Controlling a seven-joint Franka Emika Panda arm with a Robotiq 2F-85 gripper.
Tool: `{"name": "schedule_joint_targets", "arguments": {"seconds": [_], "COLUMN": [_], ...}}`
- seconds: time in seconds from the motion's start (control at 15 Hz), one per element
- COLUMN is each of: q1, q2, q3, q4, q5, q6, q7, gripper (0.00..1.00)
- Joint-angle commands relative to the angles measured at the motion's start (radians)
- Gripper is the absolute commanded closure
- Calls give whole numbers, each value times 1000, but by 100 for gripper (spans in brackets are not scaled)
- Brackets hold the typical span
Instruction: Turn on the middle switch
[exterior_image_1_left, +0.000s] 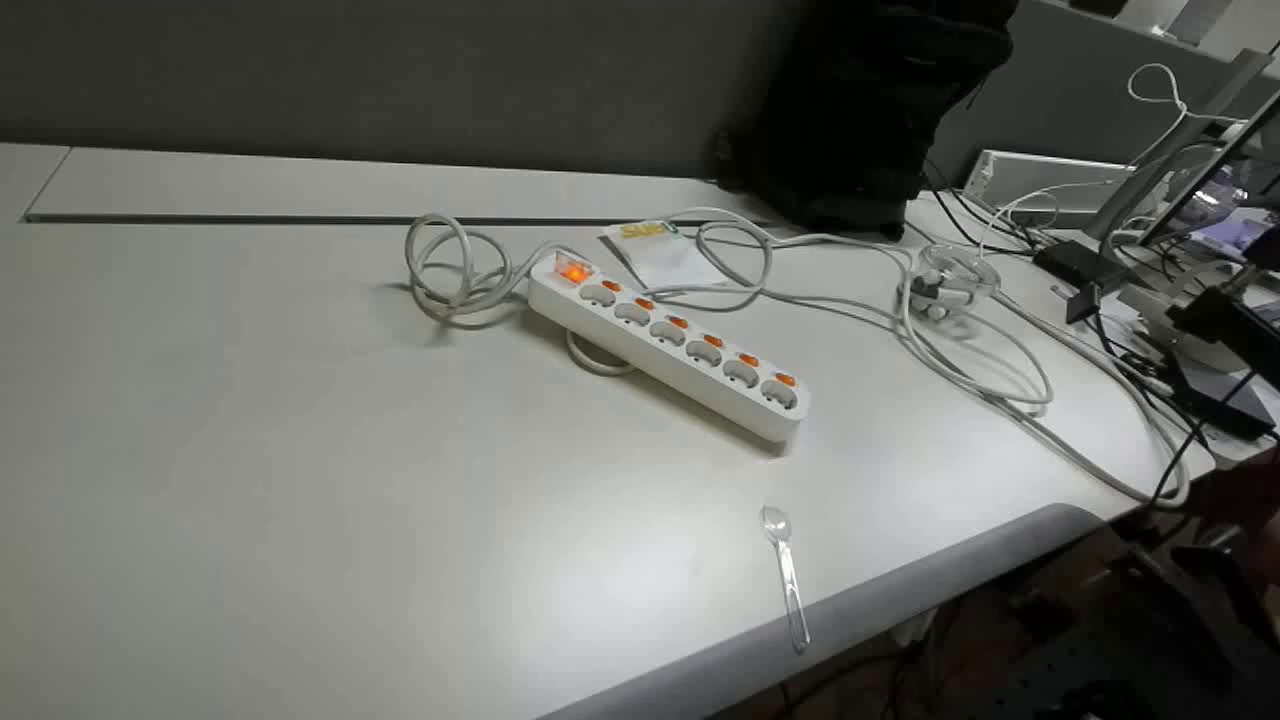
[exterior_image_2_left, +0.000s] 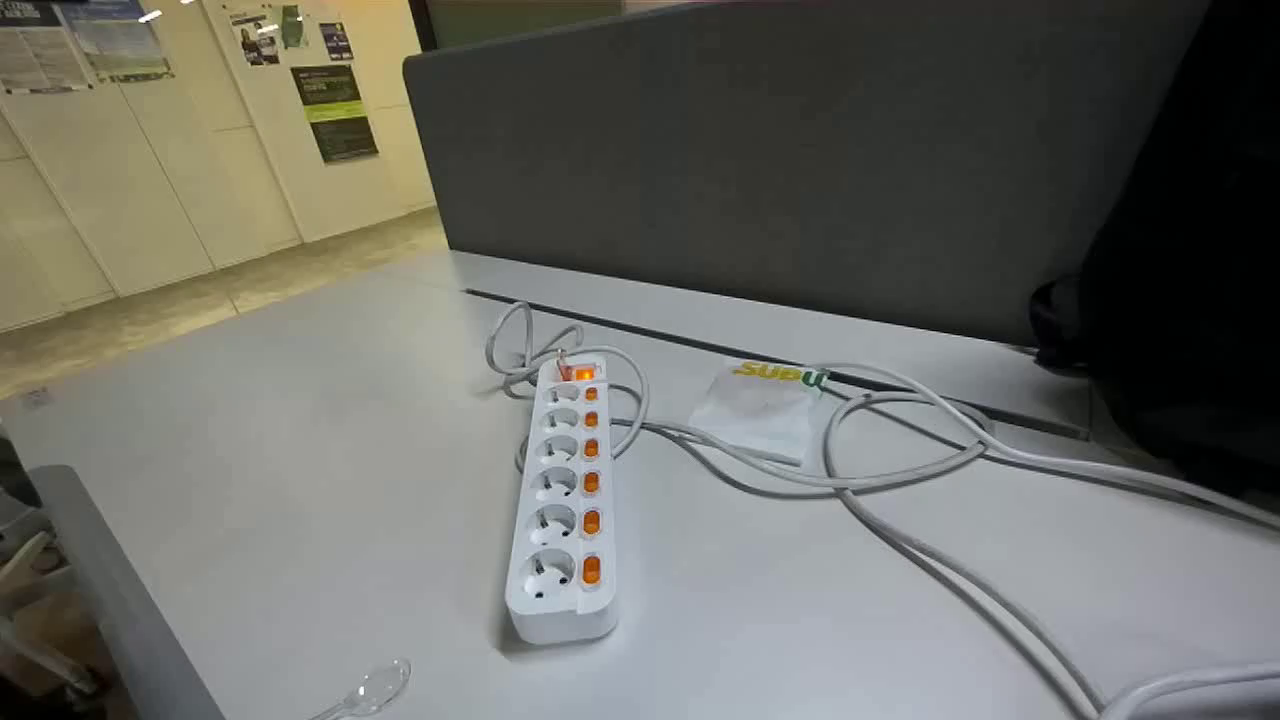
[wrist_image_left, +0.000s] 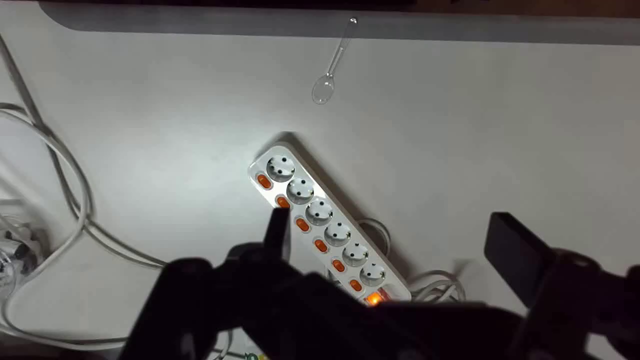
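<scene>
well, my gripper (wrist_image_left: 395, 235) has its fingers (wrist_image_left: 517, 257) parted wide, clasping nothing, and the white power strip (exterior_image_1_left: 660, 350) lies slantwise on the desk (exterior_image_1_left: 300, 450) between the back edge (exterior_image_1_left: 400, 172) and the grey-trimmed front edge (exterior_image_1_left: 880, 605), the end with the lit master switch (exterior_image_2_left: 585, 374) toward the back. my main worry is choosing: with six small orange switches (wrist_image_left: 320, 245) in a row, "middle" could mean the third switch (exterior_image_2_left: 591, 448) or the fourth switch (exterior_image_2_left: 591, 482) from the master. going down this spread, one fingertip might catch a neighbour, so i'd likely bring both together first. pressing the wrong end of a switch may do nothing. i see nothing pinning the strip, so a slanted push could skid it toward the front edge and the clear spoon (exterior_image_1_left: 789, 580); the coiled cable (exterior_image_1_left: 492, 296) may also drag it askew. in the wrist view the gripper hides part of the master's end, which invites a mis-aim.
</scene>
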Motion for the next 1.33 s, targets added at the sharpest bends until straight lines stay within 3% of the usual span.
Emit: {"name": "schedule_joint_targets", "arguments": {"seconds": [0.0, 0.8, 1.27], "q1": [-3, -8, -122], "q2": [1, 4, 174], "q3": [3, 5, 2], "q4": [2, -1, -35], "q5": [1, 2, -25], "q6": [-2, 15, 352], "q7": [-2, 14, 175], "gripper": [0, 0, 0]}}
